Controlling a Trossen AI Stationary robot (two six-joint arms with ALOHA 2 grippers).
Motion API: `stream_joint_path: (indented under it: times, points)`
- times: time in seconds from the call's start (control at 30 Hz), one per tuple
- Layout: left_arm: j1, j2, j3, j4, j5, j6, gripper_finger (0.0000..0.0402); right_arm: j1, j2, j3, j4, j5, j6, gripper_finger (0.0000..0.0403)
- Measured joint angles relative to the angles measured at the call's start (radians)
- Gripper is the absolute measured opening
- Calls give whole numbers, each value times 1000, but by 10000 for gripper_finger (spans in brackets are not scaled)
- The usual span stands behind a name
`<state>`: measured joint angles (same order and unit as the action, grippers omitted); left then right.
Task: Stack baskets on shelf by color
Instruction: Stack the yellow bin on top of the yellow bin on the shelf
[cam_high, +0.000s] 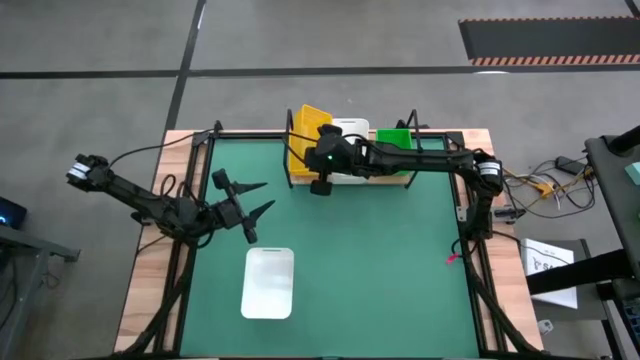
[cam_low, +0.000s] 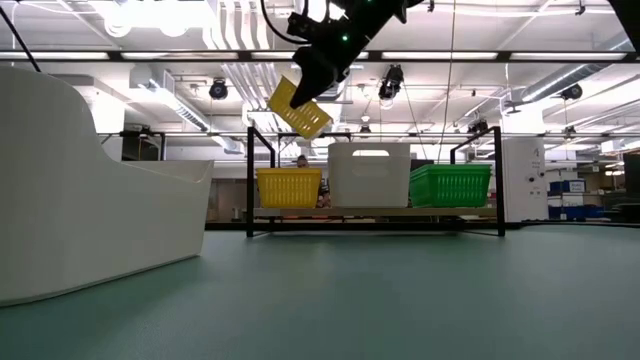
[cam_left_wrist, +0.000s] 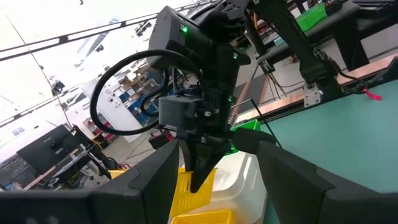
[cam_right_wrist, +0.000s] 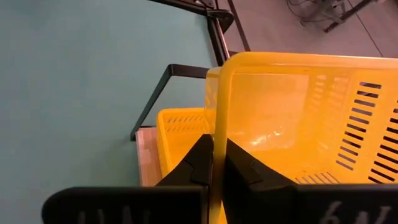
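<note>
The shelf (cam_low: 380, 212) stands at the table's far edge and carries a yellow basket (cam_low: 288, 187), a white basket (cam_low: 369, 175) and a green basket (cam_low: 450, 185) side by side. A second yellow basket (cam_low: 298, 108) hangs tilted above the shelf's yellow one, with my right gripper (cam_right_wrist: 217, 158) shut on it. Another white basket (cam_high: 268, 282) lies on the green mat near the front. My left gripper (cam_high: 250, 197) stands open over the mat's left part, with nothing between its fingers. My right gripper pinches the rim of one wall (cam_right_wrist: 216, 134) of the yellow basket, one finger (cam_right_wrist: 249, 168) inside and the other outside. The fingers slant down from the table's right side. The basket is lifted clear and tilted, above the yellow basket (cam_right_wrist: 180, 127) on the shelf.
The shelf's thin black posts (cam_low: 250, 180) rise at its ends, close to the hanging basket. The green mat (cam_high: 380, 260) lies between the shelf and the front white basket. Cables and papers (cam_high: 548, 262) lie off the table's right side.
</note>
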<state>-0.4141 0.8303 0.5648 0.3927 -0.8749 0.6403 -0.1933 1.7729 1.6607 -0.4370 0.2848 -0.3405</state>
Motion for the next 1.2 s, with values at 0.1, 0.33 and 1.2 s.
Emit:
stream_joint_path:
  times: [0.1, 0.33, 1.2]
  points:
    - [0, 0, 0, 1, 0, 0, 203, 0, 0, -1, 0, 0, 0, 8]
    - [0, 1, 0, 1, 0, 0, 203, 0, 0, -1, 0, 0, 0, 8]
    - [0, 1, -1, 0, 0, 2, 203, -28, 38, -3, 7, -103, 27, 8]
